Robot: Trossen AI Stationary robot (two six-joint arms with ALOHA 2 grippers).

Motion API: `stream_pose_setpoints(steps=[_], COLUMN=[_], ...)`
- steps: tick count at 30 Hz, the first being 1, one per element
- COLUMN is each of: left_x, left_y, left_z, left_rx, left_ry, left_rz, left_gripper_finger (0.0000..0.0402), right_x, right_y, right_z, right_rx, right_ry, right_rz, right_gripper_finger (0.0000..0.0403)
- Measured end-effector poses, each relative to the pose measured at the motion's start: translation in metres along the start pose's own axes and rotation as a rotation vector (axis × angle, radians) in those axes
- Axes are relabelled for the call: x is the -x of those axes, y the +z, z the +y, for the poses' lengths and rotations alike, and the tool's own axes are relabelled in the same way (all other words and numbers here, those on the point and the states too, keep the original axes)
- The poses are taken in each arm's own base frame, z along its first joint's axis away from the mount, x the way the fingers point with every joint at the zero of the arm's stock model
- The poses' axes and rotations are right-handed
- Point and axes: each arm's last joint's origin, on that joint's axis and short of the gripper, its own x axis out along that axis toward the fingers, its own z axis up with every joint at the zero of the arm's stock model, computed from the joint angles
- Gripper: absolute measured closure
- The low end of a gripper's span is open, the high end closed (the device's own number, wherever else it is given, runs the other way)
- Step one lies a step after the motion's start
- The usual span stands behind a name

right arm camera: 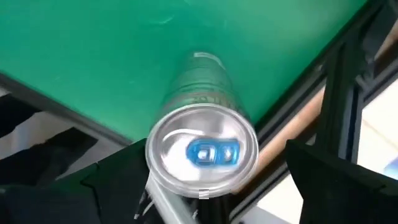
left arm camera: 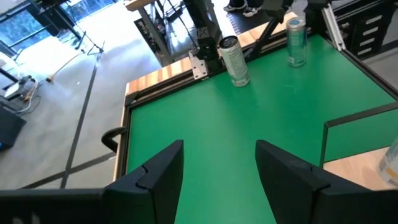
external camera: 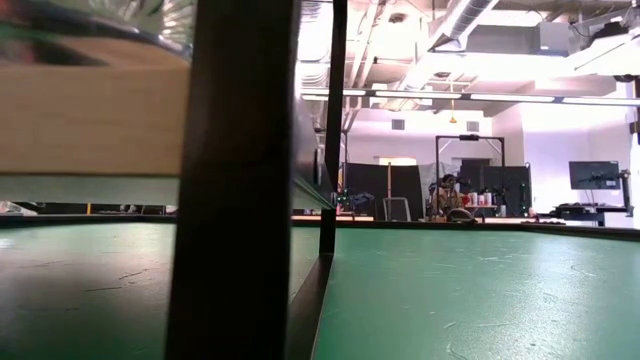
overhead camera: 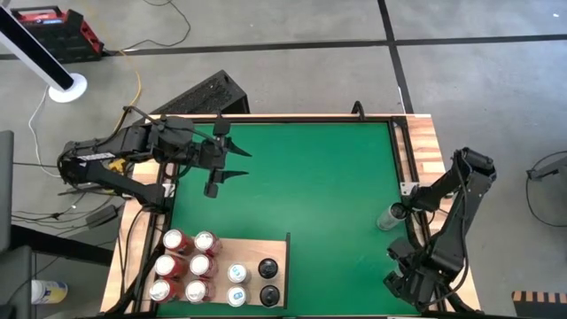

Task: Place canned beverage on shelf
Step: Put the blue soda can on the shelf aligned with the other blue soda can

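A silver-topped, grey-green can (overhead camera: 387, 217) stands on the green mat (overhead camera: 301, 195) at its right edge; it also shows in the right wrist view (right arm camera: 202, 146) and the left wrist view (left arm camera: 235, 59). My right gripper (overhead camera: 397, 213) is open, with its fingers a little short of the can. A second can (left arm camera: 296, 40) stands nearby at the mat's edge. The pale wooden shelf (overhead camera: 246, 250) at the near left carries several red, white and black cans. My left gripper (overhead camera: 229, 164) is open and empty over the mat's far left.
A black frame rail and a wooden strip (right arm camera: 298, 124) run close beside the can on the table's right. A metal bracket (left arm camera: 199, 62) sits on that rail. In the low view the shelf board (external camera: 90, 120) stands raised on a dark post (external camera: 240, 200). Open green mat lies mid-table.
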Motion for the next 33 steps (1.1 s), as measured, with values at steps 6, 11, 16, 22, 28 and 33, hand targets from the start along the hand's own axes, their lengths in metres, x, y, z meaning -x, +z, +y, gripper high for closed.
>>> stream_pose_setpoints(steps=[6,11,16,22,28,33], left_x=[0.000,0.000,0.000,0.000,0.000,0.000], left_y=[0.000,0.000,0.000,0.000,0.000,0.000], left_z=[0.000,0.000,0.000,0.000,0.000,0.001], left_rx=[-0.002,-0.002,-0.001,-0.001,-0.001,0.001], left_ry=[0.002,0.004,0.005,0.005,0.008,0.030], left_rz=[0.001,0.002,0.003,0.003,0.004,0.014], left_gripper_finger=[0.0216,0.0216,0.0216,0.0216,0.0216,0.0216], right_x=[-0.008,-0.008,-0.008,-0.007,-0.005,0.011], right_y=[0.000,0.000,0.000,0.002,0.009,0.028], right_z=[-0.001,-0.001,0.000,0.005,0.009,0.012], right_rx=[0.007,0.009,0.047,0.081,0.122,0.157], right_ry=[-0.004,0.000,0.016,0.042,0.035,0.053], right_rz=[-0.001,0.000,0.005,0.031,0.095,0.078], right_gripper_finger=[0.0014,0.0014,0.0031,0.0115,0.0143,0.0143])
